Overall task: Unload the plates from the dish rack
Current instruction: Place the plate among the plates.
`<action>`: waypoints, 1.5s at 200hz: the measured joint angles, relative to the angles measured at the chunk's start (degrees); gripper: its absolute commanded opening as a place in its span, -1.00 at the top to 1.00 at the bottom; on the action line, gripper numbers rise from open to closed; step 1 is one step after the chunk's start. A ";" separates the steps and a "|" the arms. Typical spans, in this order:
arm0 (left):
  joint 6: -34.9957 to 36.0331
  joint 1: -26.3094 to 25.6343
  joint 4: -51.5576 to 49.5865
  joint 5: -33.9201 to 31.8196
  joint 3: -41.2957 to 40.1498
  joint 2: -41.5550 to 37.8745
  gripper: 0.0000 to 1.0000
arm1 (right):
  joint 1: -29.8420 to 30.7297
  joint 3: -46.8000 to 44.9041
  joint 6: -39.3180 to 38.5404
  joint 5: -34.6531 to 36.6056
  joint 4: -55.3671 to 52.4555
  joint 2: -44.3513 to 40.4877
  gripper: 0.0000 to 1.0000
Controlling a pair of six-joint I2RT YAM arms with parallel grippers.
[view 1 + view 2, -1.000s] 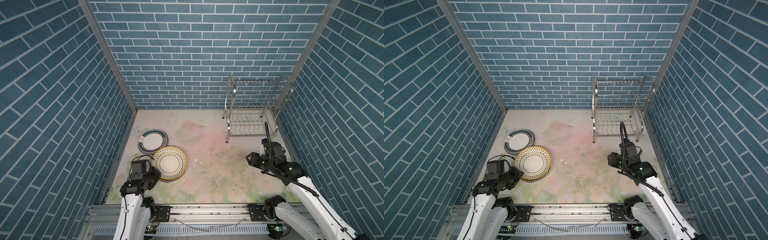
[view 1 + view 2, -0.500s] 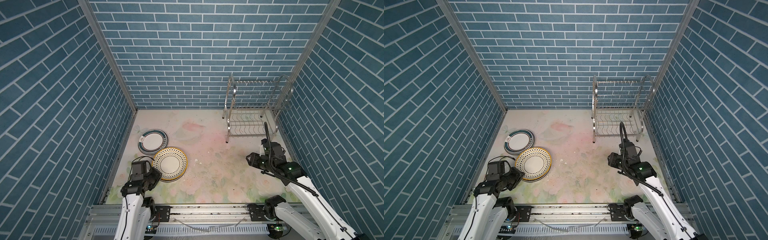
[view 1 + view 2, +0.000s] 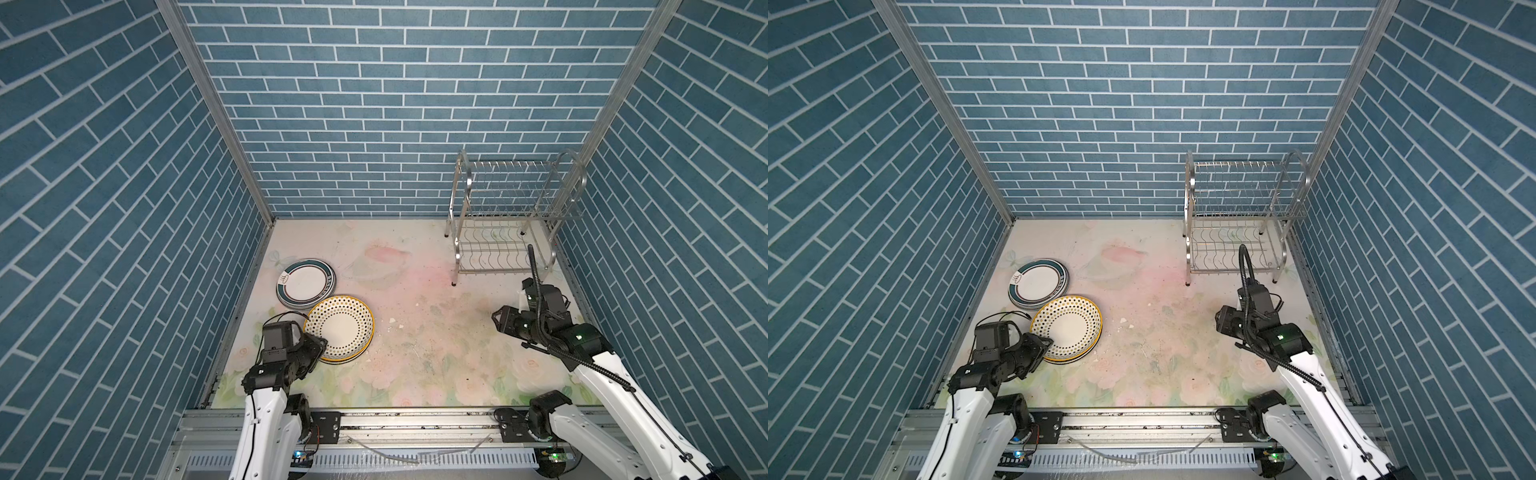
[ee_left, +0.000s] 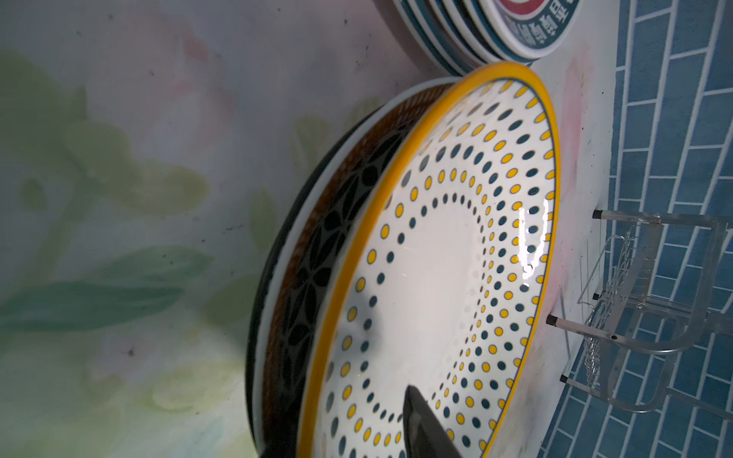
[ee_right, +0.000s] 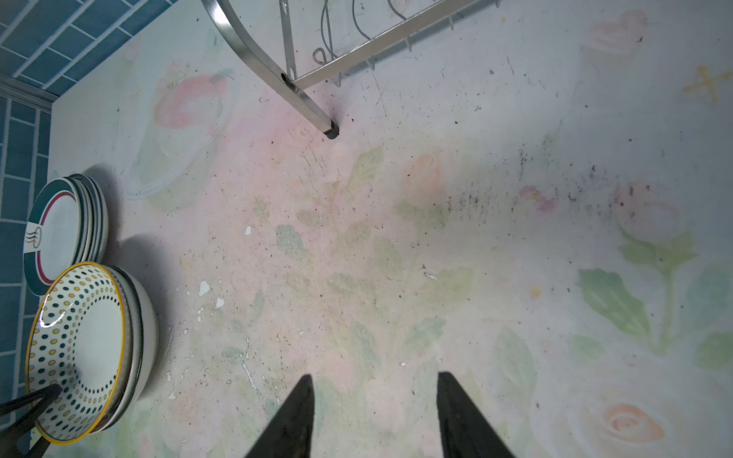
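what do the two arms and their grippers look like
The left arm and right arm: white links, black joints. The left gripper and right gripper: tapered black fingers. A ribbed black hose on the right arm, a thin black cable on the left.

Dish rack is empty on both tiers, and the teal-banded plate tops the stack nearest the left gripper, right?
The dish rack is empty, but the yellow-dotted plate tops the stack nearest the left gripper; the teal-banded plate tops the farther stack. Both top views show it.
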 measured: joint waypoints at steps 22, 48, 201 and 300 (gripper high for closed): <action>0.20 0.15 0.39 0.28 0.00 -0.24 -0.04 | 0.00 -0.07 0.00 0.35 0.00 0.04 -0.02; 0.44 0.33 0.44 0.42 0.44 -0.63 -0.18 | 0.00 -0.07 0.00 1.14 -0.04 0.09 -0.03; 0.92 0.74 -7.13 -1.33 5.16 -2.84 -0.99 | -0.04 -0.04 -1.62 4.81 -0.74 0.50 -0.97; 6.21 0.76 -8.74 -9.46 16.61 -2.32 -0.99 | -0.37 5.09 -1.81 22.88 0.28 0.92 -0.90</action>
